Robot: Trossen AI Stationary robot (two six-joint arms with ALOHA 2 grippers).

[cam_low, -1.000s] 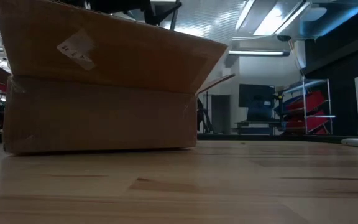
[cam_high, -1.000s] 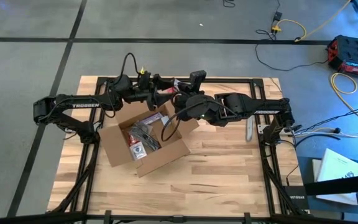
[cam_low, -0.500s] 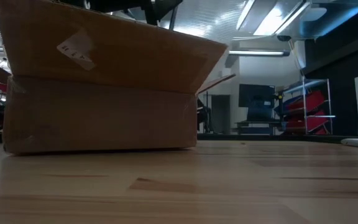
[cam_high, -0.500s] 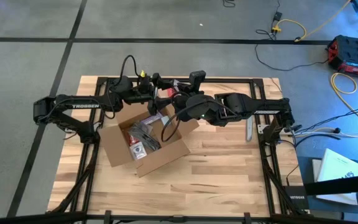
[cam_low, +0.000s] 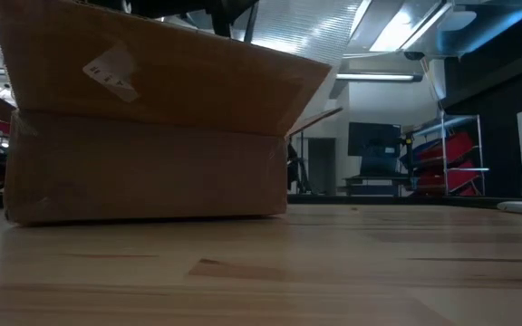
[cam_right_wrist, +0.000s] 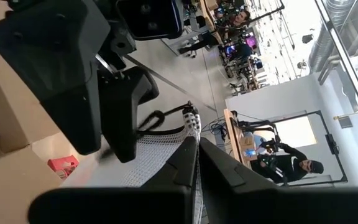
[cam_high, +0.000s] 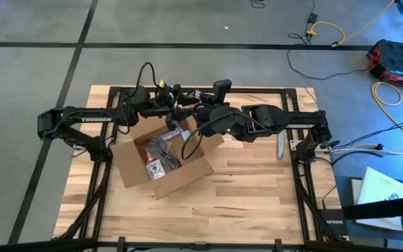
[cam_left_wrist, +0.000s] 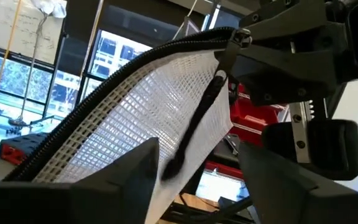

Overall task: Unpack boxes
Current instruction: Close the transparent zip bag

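The brown cardboard box (cam_high: pixel 163 164) stands open on its bottom on the wooden table, and it fills the left of the low view (cam_low: pixel 143 127). Above its far side both arms meet at a white mesh pouch (cam_left_wrist: pixel 148 106) with a black zipper. My right gripper (cam_right_wrist: pixel 194 155) is shut on the pouch. My left gripper (cam_left_wrist: pixel 197 180) is open; its fingers stand on either side of the black zipper pull (cam_left_wrist: pixel 191 130). Whether they touch the pull, I cannot tell. My right gripper pinches the pouch between its two fingers at the corner where the zipper ends (cam_left_wrist: pixel 232 37). The pouch is lifted clear above the box and slopes down from that corner toward my left gripper, its zipper edge uppermost.
Inside the box lie a clear bag of dark cables (cam_high: pixel 163 150) and a small red-and-white object (cam_high: pixel 154 168). A pale long thing (cam_high: pixel 280 145) lies on the table near the right arm's base. The near half of the table (cam_high: pixel 243 203) is bare wood.
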